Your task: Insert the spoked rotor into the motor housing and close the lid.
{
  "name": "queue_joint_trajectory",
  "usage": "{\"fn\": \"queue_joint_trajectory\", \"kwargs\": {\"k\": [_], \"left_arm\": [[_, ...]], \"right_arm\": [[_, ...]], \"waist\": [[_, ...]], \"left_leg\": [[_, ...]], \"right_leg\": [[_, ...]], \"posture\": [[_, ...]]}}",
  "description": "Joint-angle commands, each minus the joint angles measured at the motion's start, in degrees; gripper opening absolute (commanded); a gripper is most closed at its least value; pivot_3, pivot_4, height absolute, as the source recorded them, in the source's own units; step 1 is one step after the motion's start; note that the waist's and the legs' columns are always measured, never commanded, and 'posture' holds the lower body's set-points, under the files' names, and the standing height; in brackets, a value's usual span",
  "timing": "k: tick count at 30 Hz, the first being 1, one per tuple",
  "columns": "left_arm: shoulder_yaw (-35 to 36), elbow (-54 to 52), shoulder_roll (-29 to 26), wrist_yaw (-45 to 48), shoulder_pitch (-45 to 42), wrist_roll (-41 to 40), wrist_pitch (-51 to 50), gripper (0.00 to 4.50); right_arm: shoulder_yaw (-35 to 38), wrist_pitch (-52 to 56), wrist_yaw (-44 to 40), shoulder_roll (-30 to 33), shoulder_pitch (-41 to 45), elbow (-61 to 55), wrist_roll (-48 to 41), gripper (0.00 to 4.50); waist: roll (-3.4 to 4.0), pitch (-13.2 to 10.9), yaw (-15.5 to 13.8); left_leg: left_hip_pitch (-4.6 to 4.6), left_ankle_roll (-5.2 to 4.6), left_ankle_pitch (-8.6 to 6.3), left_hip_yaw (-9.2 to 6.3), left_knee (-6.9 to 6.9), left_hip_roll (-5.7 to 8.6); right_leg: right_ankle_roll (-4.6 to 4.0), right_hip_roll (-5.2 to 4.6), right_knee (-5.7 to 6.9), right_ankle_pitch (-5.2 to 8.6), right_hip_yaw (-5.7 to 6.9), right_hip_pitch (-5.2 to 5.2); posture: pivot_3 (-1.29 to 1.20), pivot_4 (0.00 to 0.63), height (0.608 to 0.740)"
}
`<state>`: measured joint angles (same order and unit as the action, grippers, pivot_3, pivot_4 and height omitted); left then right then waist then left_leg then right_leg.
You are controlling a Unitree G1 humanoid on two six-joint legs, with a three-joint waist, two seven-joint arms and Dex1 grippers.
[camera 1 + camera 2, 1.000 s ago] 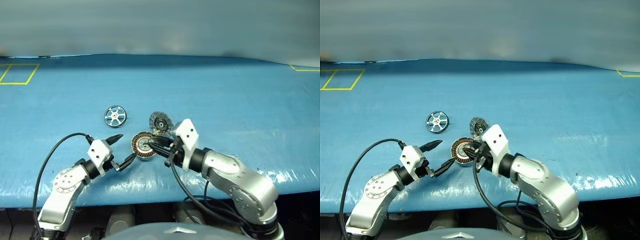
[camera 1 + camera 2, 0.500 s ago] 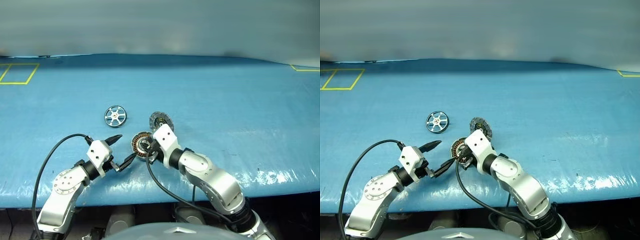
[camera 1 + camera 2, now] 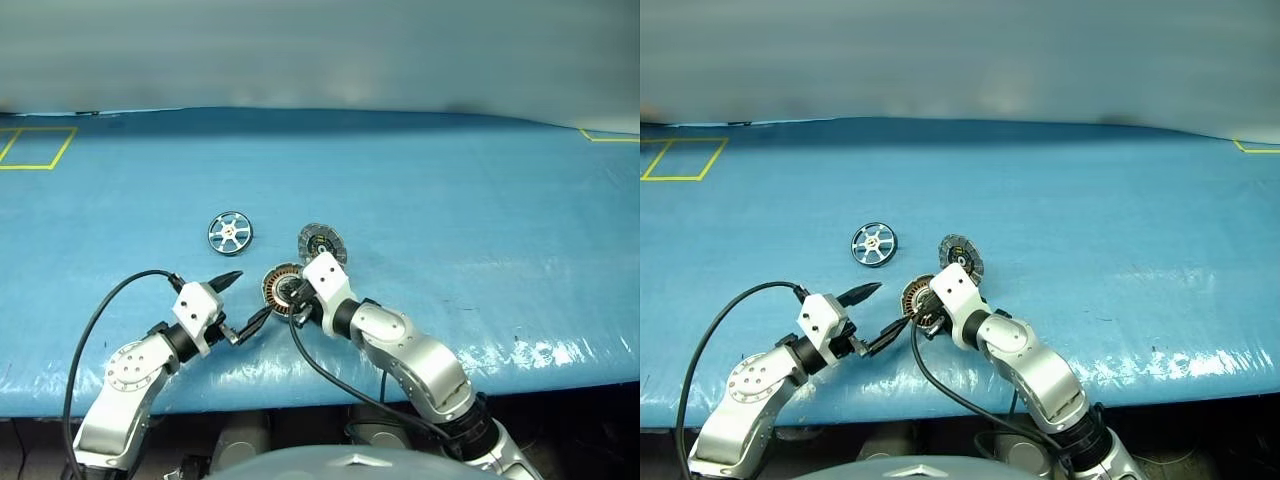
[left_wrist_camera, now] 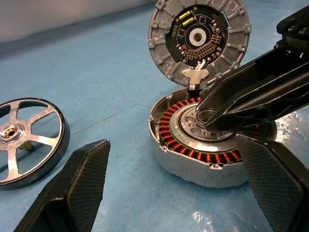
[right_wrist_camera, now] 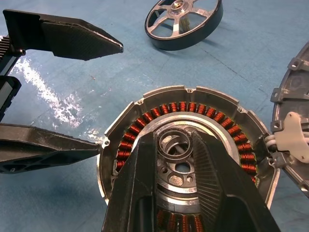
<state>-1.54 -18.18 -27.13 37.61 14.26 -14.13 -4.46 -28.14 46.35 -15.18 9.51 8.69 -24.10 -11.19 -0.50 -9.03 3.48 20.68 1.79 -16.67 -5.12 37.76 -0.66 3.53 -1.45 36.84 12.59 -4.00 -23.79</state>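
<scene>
The motor housing (image 3: pixel 283 288) sits on the blue table with its copper windings facing up. Its lid (image 3: pixel 320 241) stands open at the far edge, inner face showing. My right gripper (image 5: pixel 175 140) reaches into the housing (image 5: pixel 193 111), its two fingers closed around the silver centre ring. My left gripper (image 3: pixel 254 292) stands open just left of the housing. One of its fingers (image 5: pixel 53 147) is at the housing's rim and the other finger (image 5: pixel 72 36) is apart from it. The spoked rotor (image 3: pixel 231 233) lies flat farther back to the left, with nothing touching it.
Blue sheeting (image 3: pixel 450 200) covers the table. A yellow tape rectangle (image 3: pixel 58 162) marks the far left corner and a yellow mark (image 3: pixel 600 137) the far right. Black cables (image 3: pixel 110 310) loop from both wrists near the front edge.
My right arm has swung left and lowered, setting its fingers down onto the housing's centre. The left gripper, rotor and lid have stayed put.
</scene>
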Motion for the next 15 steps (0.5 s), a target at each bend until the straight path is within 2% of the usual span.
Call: {"fn": "queue_joint_trajectory", "kwargs": {"k": [1,15], "left_arm": [[0.3,-1.9,0.2,0.2,0.0,-0.6,0.9,4.5],[0.1,-1.2,0.5,0.8,0.2,-0.9,0.9,4.5]], "right_arm": [[0.6,-1.6,-0.6,-0.7,-0.1,-0.1,0.1,0.71],[2.0,-1.4,-0.9,-0.4,-0.5,-0.4,0.6,0.71]], "waist": [[0.0,0.0,0.0],[0.0,0.0,0.0]], "left_leg": [[0.0,0.0,0.0,0.0,0.0,0.0],[0.0,0.0,0.0,0.0,0.0,0.0]], "right_leg": [[0.0,0.0,0.0,0.0,0.0,0.0],[-0.01,0.0,0.0,0.01,0.0,0.0]], "posture": [[0.0,0.15,0.74],[0.0,0.15,0.74]]}}
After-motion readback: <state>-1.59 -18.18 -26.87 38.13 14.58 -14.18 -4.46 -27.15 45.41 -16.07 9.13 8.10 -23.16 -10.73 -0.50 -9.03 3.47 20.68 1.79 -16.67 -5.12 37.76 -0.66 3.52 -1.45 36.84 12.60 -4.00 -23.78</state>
